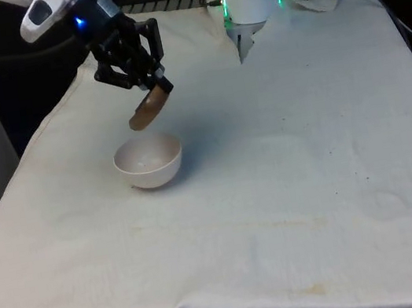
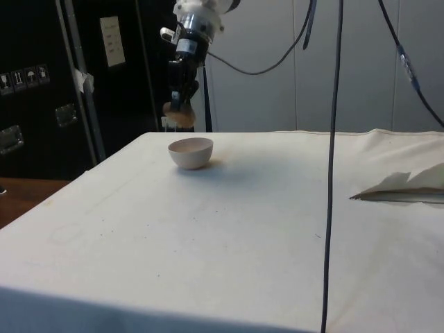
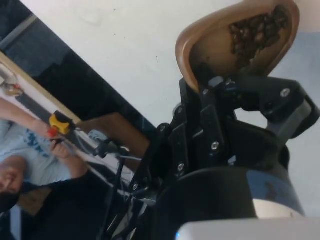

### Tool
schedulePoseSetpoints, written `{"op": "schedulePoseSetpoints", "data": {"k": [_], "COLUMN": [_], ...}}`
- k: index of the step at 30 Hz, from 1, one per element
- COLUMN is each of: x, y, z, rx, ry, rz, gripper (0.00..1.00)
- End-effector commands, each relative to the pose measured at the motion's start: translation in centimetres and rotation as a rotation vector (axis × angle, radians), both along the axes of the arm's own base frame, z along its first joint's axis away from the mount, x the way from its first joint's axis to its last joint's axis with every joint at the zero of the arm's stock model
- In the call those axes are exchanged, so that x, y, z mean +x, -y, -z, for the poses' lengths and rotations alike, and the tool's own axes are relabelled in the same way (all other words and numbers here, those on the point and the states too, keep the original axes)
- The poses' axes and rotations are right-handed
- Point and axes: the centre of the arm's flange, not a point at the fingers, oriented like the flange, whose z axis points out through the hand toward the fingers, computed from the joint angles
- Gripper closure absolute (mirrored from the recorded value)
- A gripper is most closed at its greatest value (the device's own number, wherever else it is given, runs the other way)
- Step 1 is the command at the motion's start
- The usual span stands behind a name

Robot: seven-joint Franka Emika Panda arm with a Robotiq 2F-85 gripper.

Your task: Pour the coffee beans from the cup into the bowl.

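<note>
Above the white bowl (image 1: 149, 162), near the front view's left: gripper (image 1: 148, 90) clamping the brown cup (image 1: 149, 109) by its rim, holding it tilted in the air. Pouring apparently just starting: coffee beans (image 3: 257, 31) sitting inside the cup, gathering toward the lower lip, bowl looking bare. Cup's long axis slanting steeply, lower lip pointing down toward the bowl.

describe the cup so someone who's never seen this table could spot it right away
Start at the white-clothed table and find the white bowl standing on it towards the front view's left. Just above the bowl, the black gripper holds a small brown cup tipped over towards it. It is the one brown thing off the table, with dark coffee beans gathered inside near its rim.
</note>
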Motion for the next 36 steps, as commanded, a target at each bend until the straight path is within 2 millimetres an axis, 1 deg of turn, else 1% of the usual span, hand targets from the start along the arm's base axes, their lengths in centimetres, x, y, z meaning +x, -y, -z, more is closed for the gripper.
{"op": "schedulePoseSetpoints", "data": {"k": [1, 8, 23, 26, 27, 35, 36], "x": [0.0, 0.0, 0.0, -0.1, -0.1, -0.5, -0.6], "y": [0.0, 0.2, 2.0, 2.5, 2.3, 3.5, 3.4], "z": [0.2, 0.7, 1.0, 1.0, 0.9, 1.0, 1.0], "rx": [0.023, 0.064, 0.183, 0.21, 0.194, 0.274, 0.26], "ry": [-0.001, 0.011, 0.014, 0.027, 0.028, 0.067, 0.068], "rz": [-0.001, 0.007, 0.004, 0.001, 0.005, -0.01, -0.006], "gripper": [0.98, 0.98, 0.98, 0.98, 0.98, 0.98, 0.98]}}
